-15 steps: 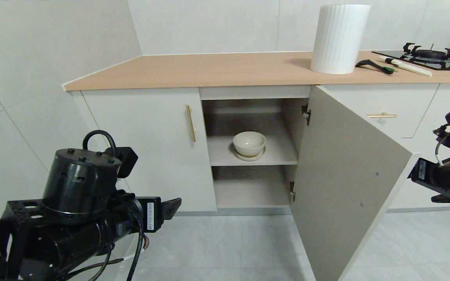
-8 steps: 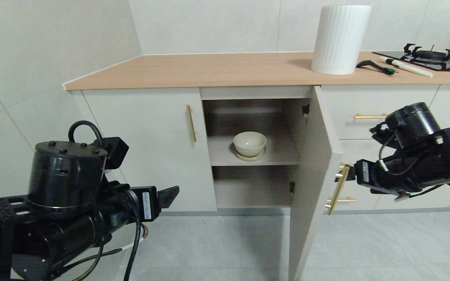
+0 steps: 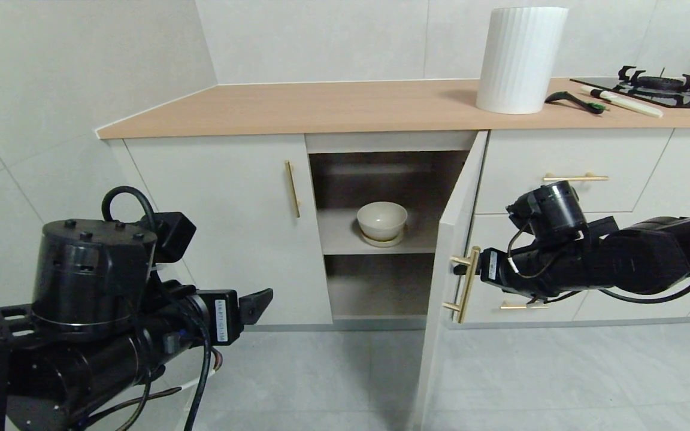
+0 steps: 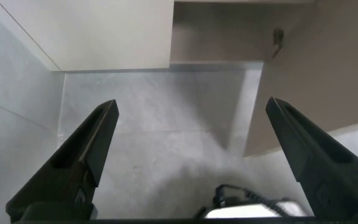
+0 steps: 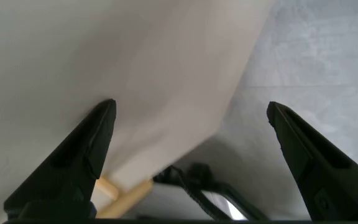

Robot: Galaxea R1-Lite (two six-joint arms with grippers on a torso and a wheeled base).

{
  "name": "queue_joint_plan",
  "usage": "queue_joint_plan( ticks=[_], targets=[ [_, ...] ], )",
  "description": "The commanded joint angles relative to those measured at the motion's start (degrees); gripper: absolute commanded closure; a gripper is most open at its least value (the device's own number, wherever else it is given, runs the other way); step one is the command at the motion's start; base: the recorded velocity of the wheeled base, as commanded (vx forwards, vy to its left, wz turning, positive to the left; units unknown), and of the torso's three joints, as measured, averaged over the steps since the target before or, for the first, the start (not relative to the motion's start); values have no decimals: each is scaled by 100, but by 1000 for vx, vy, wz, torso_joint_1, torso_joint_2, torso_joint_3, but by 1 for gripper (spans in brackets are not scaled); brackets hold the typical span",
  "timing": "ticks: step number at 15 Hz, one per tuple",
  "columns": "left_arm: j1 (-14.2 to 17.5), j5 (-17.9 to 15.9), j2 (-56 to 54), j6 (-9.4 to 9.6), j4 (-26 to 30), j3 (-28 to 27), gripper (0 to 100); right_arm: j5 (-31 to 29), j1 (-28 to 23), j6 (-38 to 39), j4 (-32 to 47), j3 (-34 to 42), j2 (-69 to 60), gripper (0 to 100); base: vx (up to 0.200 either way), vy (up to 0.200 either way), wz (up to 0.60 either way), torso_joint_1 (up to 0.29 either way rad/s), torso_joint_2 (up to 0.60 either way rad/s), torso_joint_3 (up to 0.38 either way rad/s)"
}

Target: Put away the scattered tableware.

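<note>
Cream bowl (image 3: 382, 219) on dish (image 3: 383, 242), mid shelf (image 3: 345, 237). R gripper (image 5: 189, 109) spread wide, empty, at door (image 3: 448, 197) handle (image 3: 466, 284). L gripper (image 4: 190, 104) wide, empty, near left. Risk: finger snags handle, yanks door.

bowl (image 3: 382, 219): we log one cream, round bowl, upright, mouth up, sitting on the saucer.
saucer (image 3: 384, 242): cream, lying flat; we see only its rim beneath the bowl.
location: we find both on the middle shelf (image 3: 342, 238), roughly centred.
</note>
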Motion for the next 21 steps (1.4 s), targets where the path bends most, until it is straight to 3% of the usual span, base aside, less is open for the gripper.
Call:
queue_joint_plan(
  ticks=[1, 7, 14, 17, 21],
  targets=[
    [-17, 9, 6, 2, 0, 20, 0, -3, 42, 42, -115, -8, 271, 0, 0, 0, 0, 0, 0, 0],
    [-8, 18, -12, 10, 27, 28, 0, -3, 42, 174, -186, -8, 298, 0, 0, 0, 0, 0, 0, 0],
    [-8, 18, -3, 2, 36, -7, 0, 6, 200, 596, -555, -34, 474, 0, 200, 0, 0, 2, 0, 2],
    [-8, 27, 24, -7, 36, -7, 0, 6, 288, 1026, -1126, -34, 632, 0, 200, 0, 0, 4, 4, 5],
    [-8, 115, -64, -16, 0, -7, 0, -56, 280, 1598, -1961, -69, 860, 0, 0, 0, 0, 0, 0, 0]
  ],
)
